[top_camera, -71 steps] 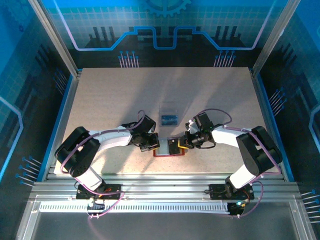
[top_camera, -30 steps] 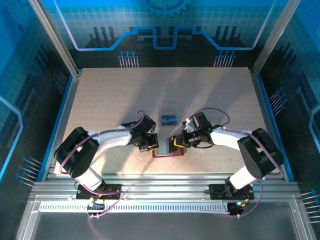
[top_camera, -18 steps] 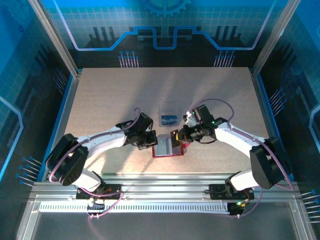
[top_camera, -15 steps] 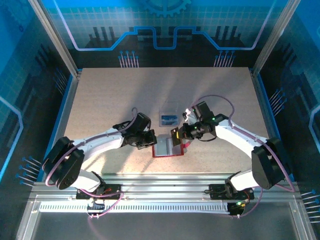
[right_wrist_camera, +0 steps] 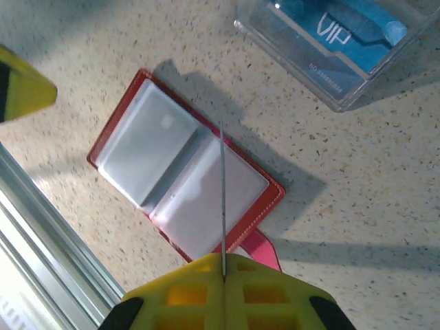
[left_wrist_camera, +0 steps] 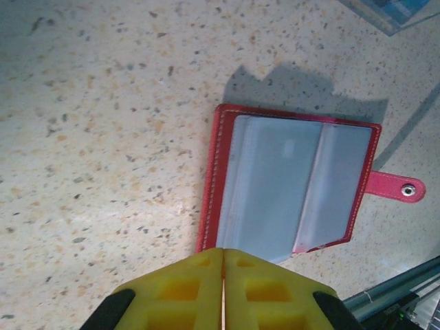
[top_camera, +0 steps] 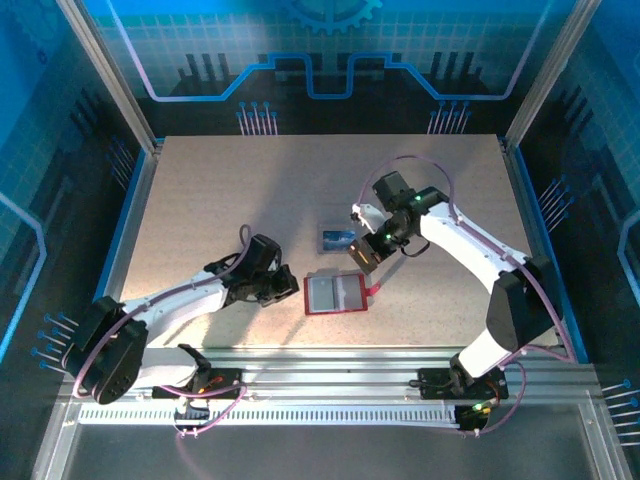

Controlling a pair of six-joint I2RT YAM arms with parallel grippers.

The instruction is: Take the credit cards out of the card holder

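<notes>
The red card holder (top_camera: 335, 293) lies open and flat on the table, its pale grey pockets (left_wrist_camera: 289, 182) facing up and its red tab (left_wrist_camera: 394, 187) sticking out to the right. My right gripper (top_camera: 366, 252) hangs just behind the holder's right side, shut on a thin dark credit card (right_wrist_camera: 222, 192) that I see edge-on above the holder (right_wrist_camera: 179, 172). The left gripper (left_wrist_camera: 223, 253) is shut with nothing in it, just off the holder's left edge (top_camera: 285, 287). Its yellow finger (right_wrist_camera: 20, 86) shows in the right wrist view.
A clear plastic box (top_camera: 338, 238) holding a blue VIP card (right_wrist_camera: 344, 31) sits just behind the holder. The table's metal front rail (right_wrist_camera: 48, 234) runs close below the holder. Bare speckled tabletop (top_camera: 230, 190) spreads to the back and sides.
The right gripper has lifted the card out of the holder and carried it up and slightly back. The left arm has drawn back to the left, off the holder, which now lies open.
</notes>
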